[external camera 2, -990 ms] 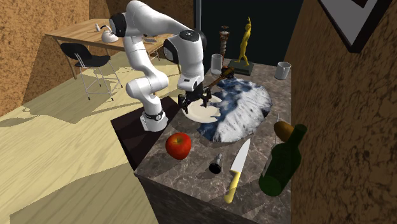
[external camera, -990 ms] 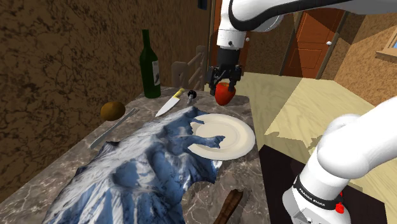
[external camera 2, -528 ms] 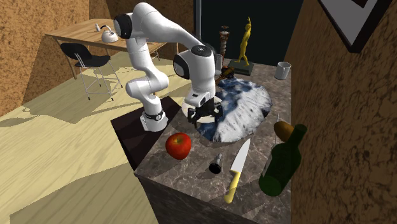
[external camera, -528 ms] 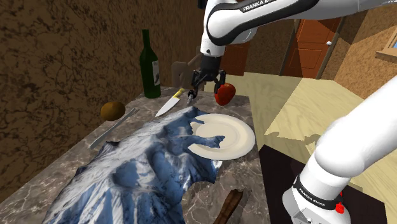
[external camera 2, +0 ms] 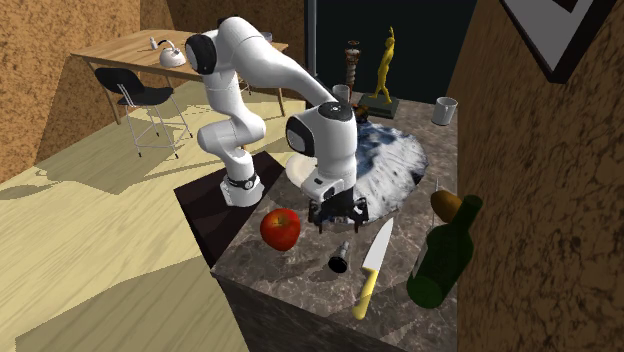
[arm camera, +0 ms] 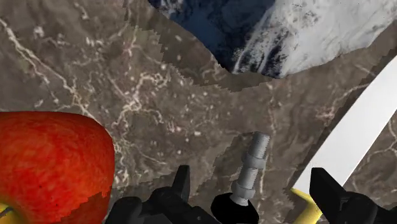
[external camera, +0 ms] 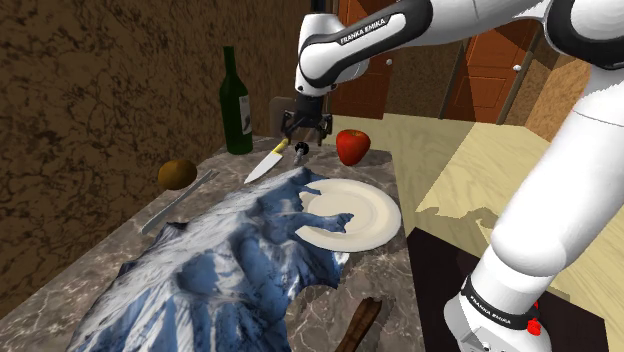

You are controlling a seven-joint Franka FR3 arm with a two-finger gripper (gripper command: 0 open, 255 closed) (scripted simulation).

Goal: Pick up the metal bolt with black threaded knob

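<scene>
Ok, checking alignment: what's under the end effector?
The bolt, lying on the marble counter between the end effector's open fingers, untouched. Counter directly beneath the bolt is bare.

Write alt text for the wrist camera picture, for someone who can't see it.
The open claw hangs over a grey bolt with a black knob, which lies untouched on the marbled counter. A red apple sits to one side of it, a knife with a yellow handle to the other, and a blue-and-white cloth beyond.
</scene>
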